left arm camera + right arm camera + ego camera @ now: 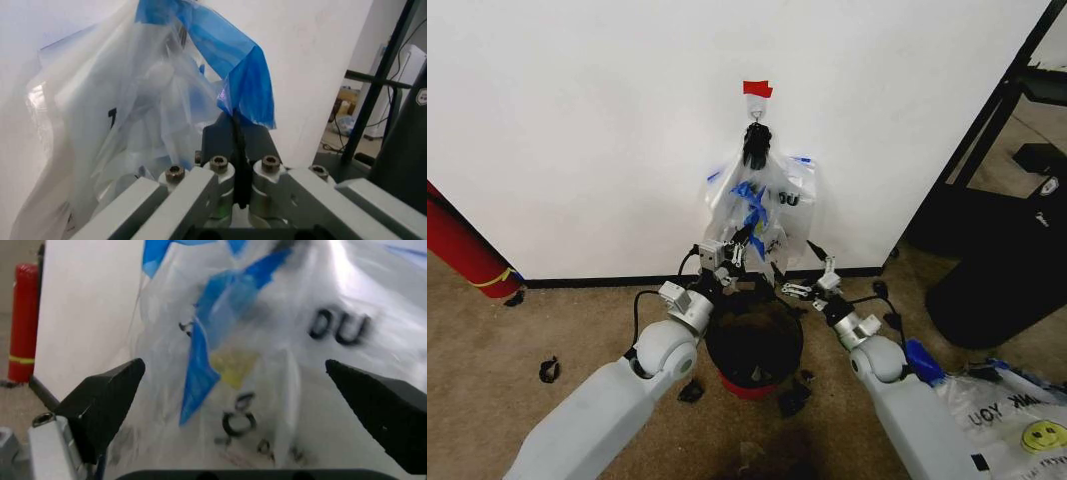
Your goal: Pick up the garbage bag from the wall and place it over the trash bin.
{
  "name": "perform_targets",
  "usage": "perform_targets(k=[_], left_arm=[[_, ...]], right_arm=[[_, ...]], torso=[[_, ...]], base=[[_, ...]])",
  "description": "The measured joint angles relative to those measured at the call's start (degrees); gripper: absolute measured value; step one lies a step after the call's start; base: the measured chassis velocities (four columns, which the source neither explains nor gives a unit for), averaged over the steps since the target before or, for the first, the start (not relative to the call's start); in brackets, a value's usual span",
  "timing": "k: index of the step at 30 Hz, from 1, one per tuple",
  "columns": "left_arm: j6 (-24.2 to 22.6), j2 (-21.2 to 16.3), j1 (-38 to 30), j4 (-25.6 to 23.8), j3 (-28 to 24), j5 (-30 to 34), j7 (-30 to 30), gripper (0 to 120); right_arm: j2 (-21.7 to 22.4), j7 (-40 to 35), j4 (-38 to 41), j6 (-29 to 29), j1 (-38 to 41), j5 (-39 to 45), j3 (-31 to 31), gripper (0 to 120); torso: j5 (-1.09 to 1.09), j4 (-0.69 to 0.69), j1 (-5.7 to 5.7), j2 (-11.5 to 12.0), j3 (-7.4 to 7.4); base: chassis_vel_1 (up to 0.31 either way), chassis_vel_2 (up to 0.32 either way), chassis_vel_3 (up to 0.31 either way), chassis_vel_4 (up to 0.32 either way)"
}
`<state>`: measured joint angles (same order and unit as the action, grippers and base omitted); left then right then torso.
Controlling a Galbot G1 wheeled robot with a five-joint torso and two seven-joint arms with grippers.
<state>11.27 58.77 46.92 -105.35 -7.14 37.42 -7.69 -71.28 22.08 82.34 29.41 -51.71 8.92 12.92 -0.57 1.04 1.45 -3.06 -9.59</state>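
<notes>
A red cylinder stands on the floor at far left against the white wall. The left claw is clenched on a blue strip of the bag, which hangs on the wall from a hook under red tape. Below it, between the arms, the red bin sits on the carpet. The right claw is released, its fingers spread wide, just beside the bag.
</notes>
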Motion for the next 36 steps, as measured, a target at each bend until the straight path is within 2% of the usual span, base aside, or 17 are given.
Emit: perform_targets(k=[12,14,16,17,21,23,25,28,29,31,33,36], left_arm=[[-0.1,-0.3,0.4,-0.5,0.1,-0.1,0.0,0],[-0.1,-0.5,0.5,-0.7,0.2,-0.1,0.0,0],[-0.1,-0.6,0.5,-0.8,0.2,-0.1,0.0,0],[-0.1,-0.8,0.5,-0.8,0.3,-0.2,0.0,0],[0.0,-1.0,0.6,-0.9,0.4,-0.2,-0.4,0],[0.0,-1.0,0.6,-0.8,0.5,-0.2,-0.5,0],[0.2,-0.9,0.7,-0.7,0.7,-0.3,-0.6,0],[0.4,-0.9,0.9,-0.7,0.8,-0.4,-0.6,0],[0.4,-1.0,0.9,-0.6,0.9,-0.4,-0.6,0],[0.4,-1.0,0.9,-0.6,1.0,-0.4,-0.6,0],[0.4,-1.1,1.0,-0.6,1.1,-0.4,-0.5,0],[0.5,-1.1,1.0,-0.5,1.2,-0.5,-0.5,0]], right_arm=[[0.4,1.7,-4.1,1.6,8.9,-11.3,-1.7,98],[0.6,4.2,-4.9,1.9,10.3,-13.2,-1.5,90],[0.6,5.2,-5.2,2.1,10.7,-14.0,-1.4,89],[0.6,6.6,-5.6,2.4,11.3,-15.6,-1.3,83],[0.2,9.9,-6.8,3.2,13.0,-21.5,-0.8,74],[0.0,10.6,-7.0,3.3,13.4,-23.3,-0.6,74],[-0.9,11.9,-7.8,3.6,14.3,-27.0,-0.3,79],[-1.8,11.9,-8.8,3.6,14.8,-27.6,-0.4,85],[-2.2,11.7,-9.2,3.6,14.9,-27.7,-0.4,81],[-2.2,11.7,-9.2,3.6,14.9,-27.7,-0.4,81],[-2.5,11.2,-9.6,3.4,14.9,-27.6,-0.4,69],[-2.4,10.2,-9.8,2.9,14.9,-26.5,-0.5,59]], torso=[[0.00,0.00,0.00,0.0,0.00],[0.00,0.00,0.00,0.0,0.00],[0.00,0.00,0.00,0.0,0.00],[0.00,0.00,0.00,0.0,0.00],[0.00,0.00,-0.01,0.0,0.00],[0.00,0.00,-0.01,0.0,0.00],[0.00,-0.01,-0.01,0.0,0.00],[0.00,0.00,-0.01,0.0,0.00],[0.00,0.00,-0.01,0.0,0.00],[0.00,0.00,-0.01,0.0,0.00],[0.00,0.00,-0.01,0.0,0.00],[0.00,0.00,-0.01,0.0,0.00]], base=[[0.000,0.000,0.000,0.000],[0.000,0.000,0.000,0.000],[0.000,0.000,0.000,0.000],[0.000,0.000,0.000,0.000],[0.000,0.000,0.000,0.000],[0.000,0.000,0.000,0.000],[0.000,0.000,0.000,0.000],[0.000,0.000,0.000,0.000],[0.000,0.000,0.000,0.000],[0.000,0.000,0.000,0.000],[0.000,0.000,0.000,0.000],[0.000,0.000,0.000,0.000]])
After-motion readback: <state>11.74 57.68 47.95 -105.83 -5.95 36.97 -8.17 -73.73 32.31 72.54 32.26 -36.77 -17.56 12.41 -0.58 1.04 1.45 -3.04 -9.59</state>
